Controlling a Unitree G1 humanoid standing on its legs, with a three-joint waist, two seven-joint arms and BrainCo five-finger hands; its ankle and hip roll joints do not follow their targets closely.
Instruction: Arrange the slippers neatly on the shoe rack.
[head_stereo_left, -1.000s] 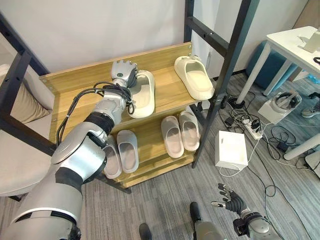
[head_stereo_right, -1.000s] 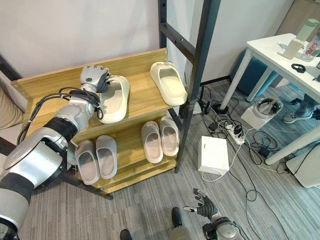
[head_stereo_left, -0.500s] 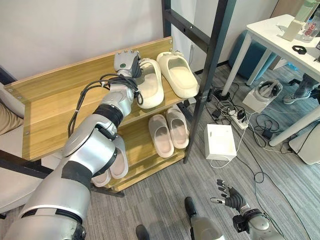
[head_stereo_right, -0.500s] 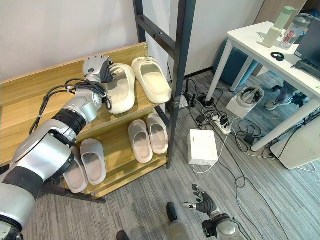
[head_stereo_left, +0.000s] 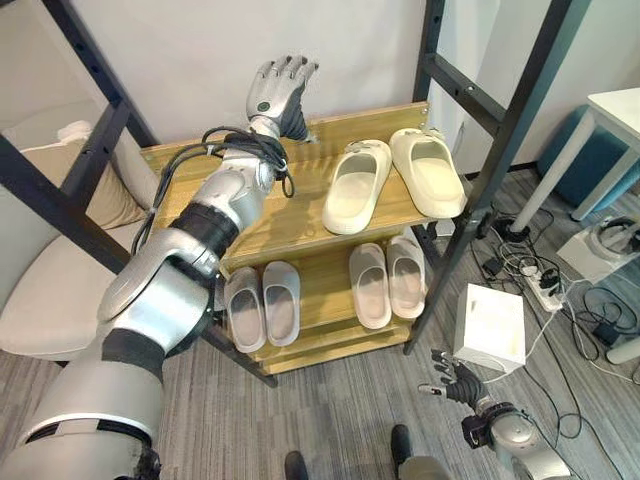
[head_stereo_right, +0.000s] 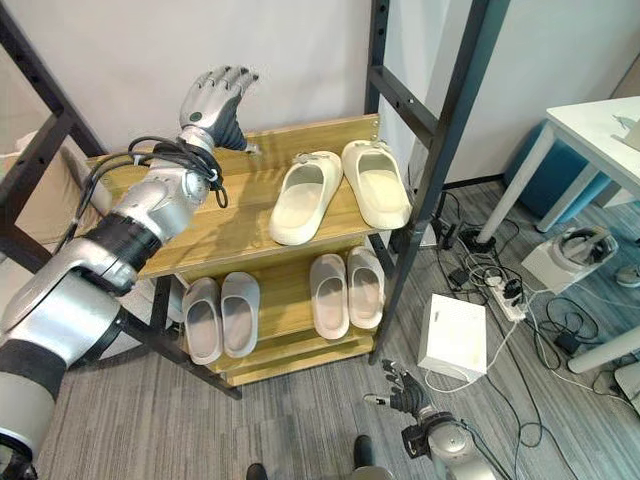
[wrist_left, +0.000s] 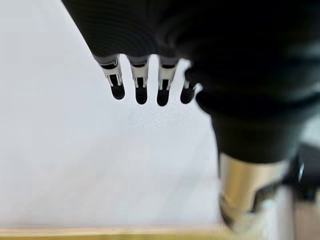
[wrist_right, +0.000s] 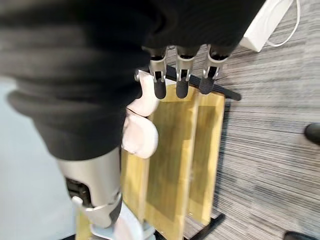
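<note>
Hovering above the shoe rack (head_stereo_left: 300, 215), the left hand (head_stereo_left: 278, 95) spreads relaxed fingers, empty.

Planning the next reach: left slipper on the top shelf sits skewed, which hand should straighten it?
Left, probably. The left hand is open, raised above the top shelf, beside the tilted cream slipper. The right hand hangs open well above the floor, in front of the rack to the right.

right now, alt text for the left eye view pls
The left hand is raised open above the shoe rack, holding nothing. Two cream slippers lie side by side on the top shelf, two grey pairs below.
</note>
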